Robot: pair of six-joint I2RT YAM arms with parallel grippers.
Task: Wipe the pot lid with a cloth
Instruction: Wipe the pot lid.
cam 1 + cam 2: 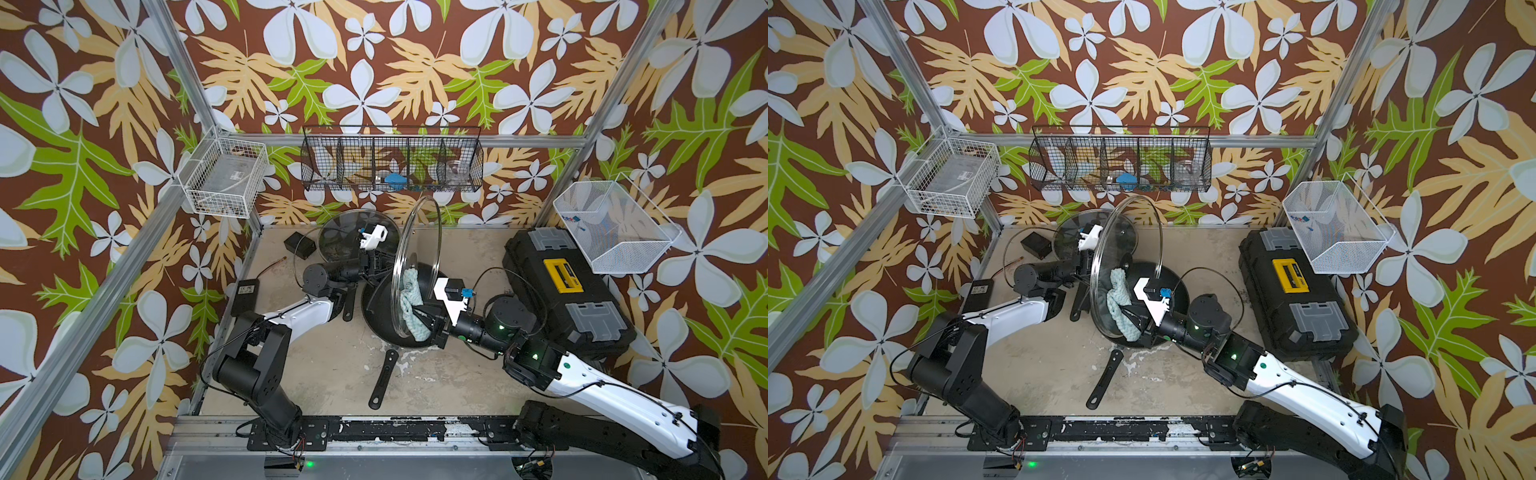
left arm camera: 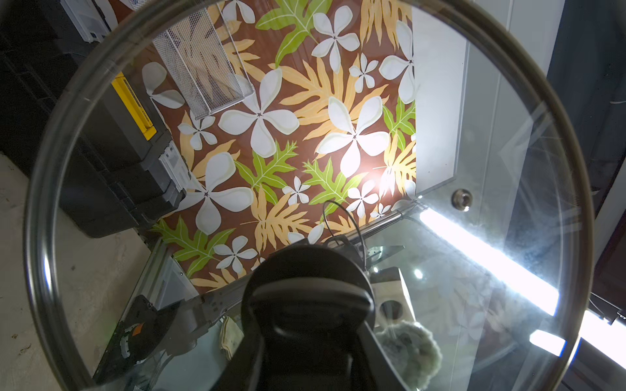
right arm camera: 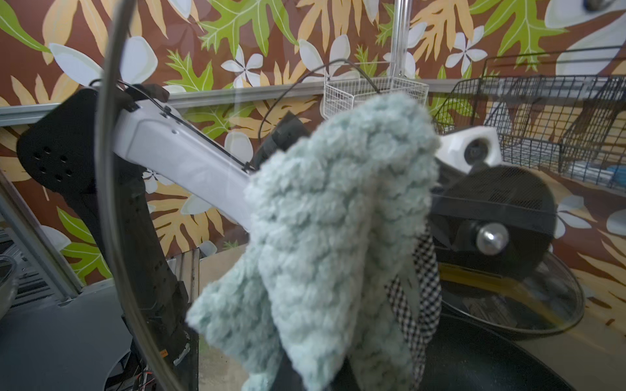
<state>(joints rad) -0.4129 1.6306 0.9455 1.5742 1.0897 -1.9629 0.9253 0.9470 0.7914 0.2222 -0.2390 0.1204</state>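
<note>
Pot lid (image 1: 419, 237) stands on edge over the black frying pan (image 1: 375, 311), tilted a little. The left gripper (image 1: 380, 262) is closed at its centre, on the side away from the right arm. Right gripper (image 1: 426, 318) pinches the pale teal cloth (image 1: 411, 301), which hangs at the lid's other face. Behind lies a second glass lid (image 1: 340, 235) on the table (image 1: 324, 365) — black toolbox (image 1: 565, 299) along the right edge.

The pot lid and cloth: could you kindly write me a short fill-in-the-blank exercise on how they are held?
The left gripper grips the pot lid by its black ____.
The right gripper is shut on the fluffy pale teal ____.
Under the upright lid sits a black frying ____.
The black toolbox has a ____ panel.
Missing words: handle; cloth; pan; yellow.
</note>
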